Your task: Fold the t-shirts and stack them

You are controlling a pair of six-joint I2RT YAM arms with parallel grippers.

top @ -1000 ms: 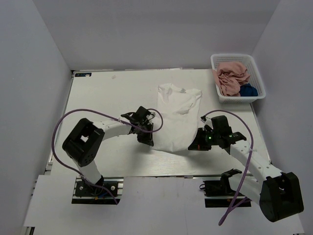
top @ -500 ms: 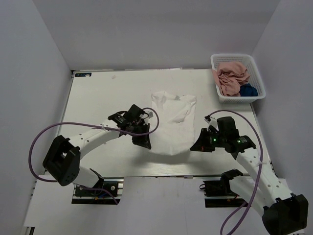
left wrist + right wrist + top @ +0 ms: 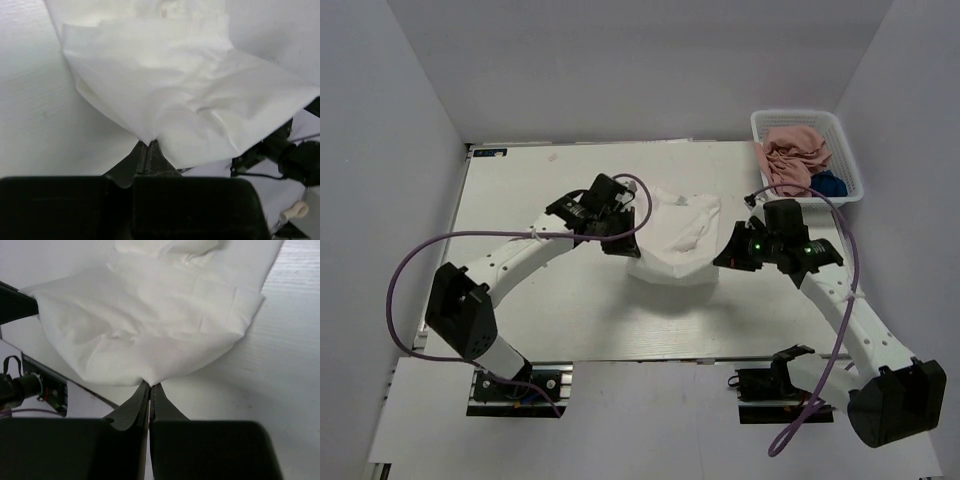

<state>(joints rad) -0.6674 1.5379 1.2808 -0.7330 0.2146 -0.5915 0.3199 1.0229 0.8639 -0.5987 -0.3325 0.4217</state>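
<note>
You've barely begun: left end effector (image 3: 619, 244) and right end effector (image 3: 725, 259) clench corners of the white shirt (image 3: 676, 246) above the surface (image 3: 520, 195) centre, bottom-up fold unfinished; pink shirt (image 3: 792, 156) and navy shirt (image 3: 830, 185) wait in the basket (image 3: 851, 152) at 2 o'clock

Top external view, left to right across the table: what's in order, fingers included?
left fingers → white t-shirt → right fingers → pink t-shirt → navy t-shirt
</note>
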